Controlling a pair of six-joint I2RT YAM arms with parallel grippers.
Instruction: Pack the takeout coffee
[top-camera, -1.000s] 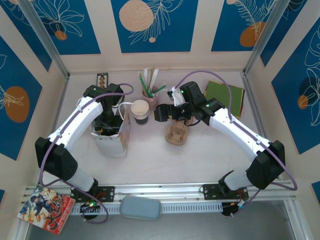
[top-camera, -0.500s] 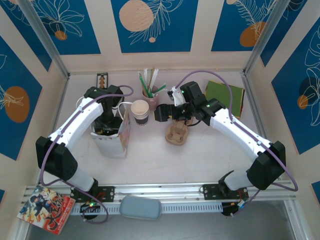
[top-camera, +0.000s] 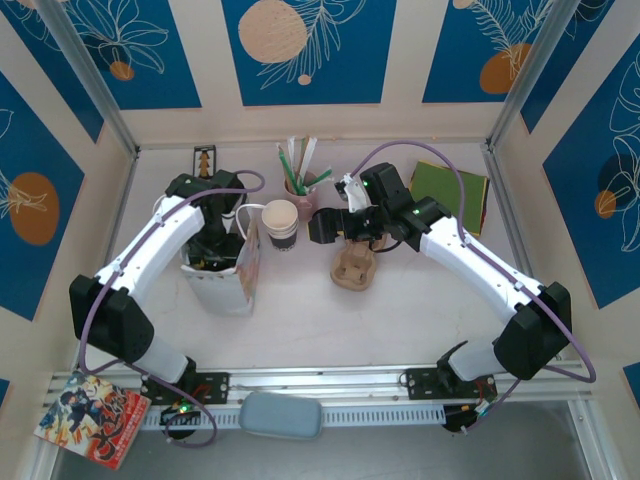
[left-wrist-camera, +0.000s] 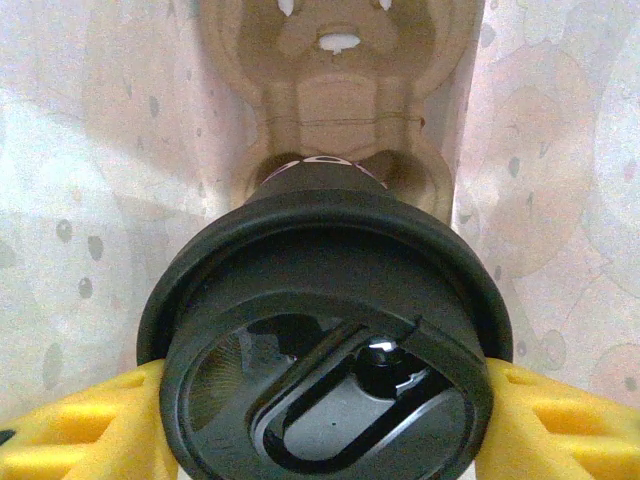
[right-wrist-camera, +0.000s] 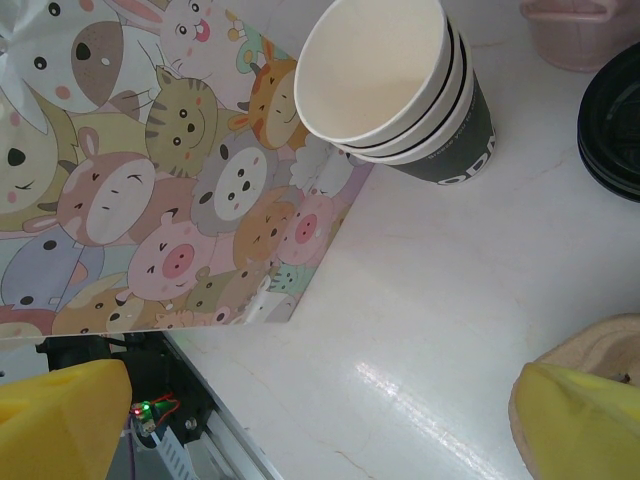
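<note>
Left gripper (left-wrist-camera: 320, 425) clamped on takeout coffee (left-wrist-camera: 322, 290) (inside bag (left-wrist-camera: 90, 200)); right gripper (right-wrist-camera: 320, 420) wide open, empty.

Black-lidded takeout coffee (left-wrist-camera: 325, 300), animal-print bag (right-wrist-camera: 150, 190)

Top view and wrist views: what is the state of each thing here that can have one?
paper bag, upright, top open
takeout coffee, lid on, gripped inside paper bag
left claw, shut on takeout coffee
right claw, open, empty
lidless cups, nested, upright, empty
</note>
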